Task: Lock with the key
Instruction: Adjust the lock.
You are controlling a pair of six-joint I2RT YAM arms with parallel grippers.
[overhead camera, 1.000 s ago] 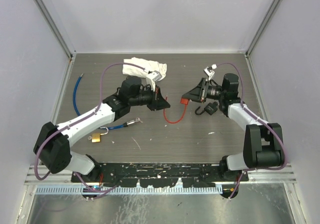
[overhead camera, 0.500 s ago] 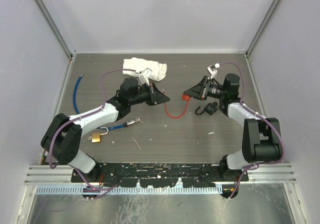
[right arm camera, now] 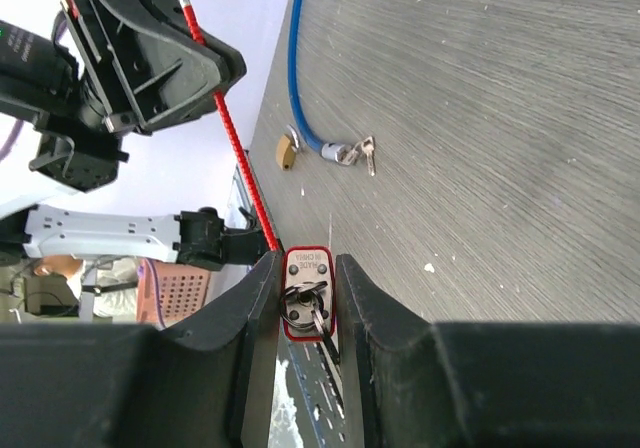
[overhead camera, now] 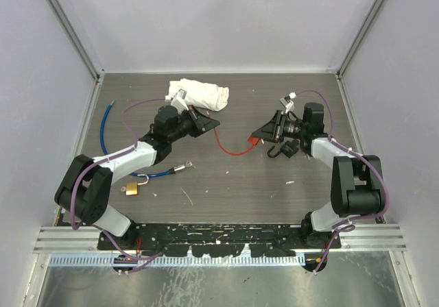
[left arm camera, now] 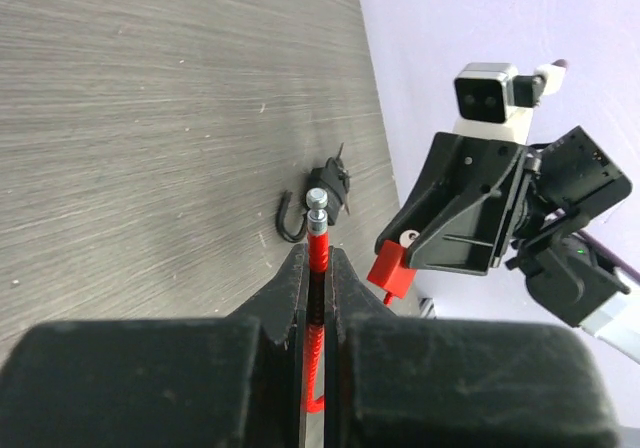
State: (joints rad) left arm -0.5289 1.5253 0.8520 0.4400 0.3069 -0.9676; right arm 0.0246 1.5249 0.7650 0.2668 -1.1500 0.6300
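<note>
My right gripper [right arm camera: 308,264] is shut on the red lock body [right arm camera: 307,290], whose metal face points at the camera. A key on a ring [right arm camera: 312,311] sits in its keyhole. The red cable [overhead camera: 232,147] sags from the lock body [overhead camera: 254,140] across to my left gripper [overhead camera: 208,124]. The left gripper [left arm camera: 318,255] is shut on the cable's free end [left arm camera: 318,251]; the cable's metal tip [left arm camera: 317,204] sticks out past its jaws, aimed toward the back, away from the lock body [left arm camera: 390,266].
A white cloth [overhead camera: 199,94] lies at the back, behind the left gripper. A blue cable [overhead camera: 104,126] and a brass padlock [overhead camera: 131,189] lie on the left. A black padlock with an open shackle [overhead camera: 284,149] rests under the right arm.
My left gripper has drawn back and to the left with the cable end, stretching the red cable out. The right gripper has kept its hold on the lock body, nearly in place.
</note>
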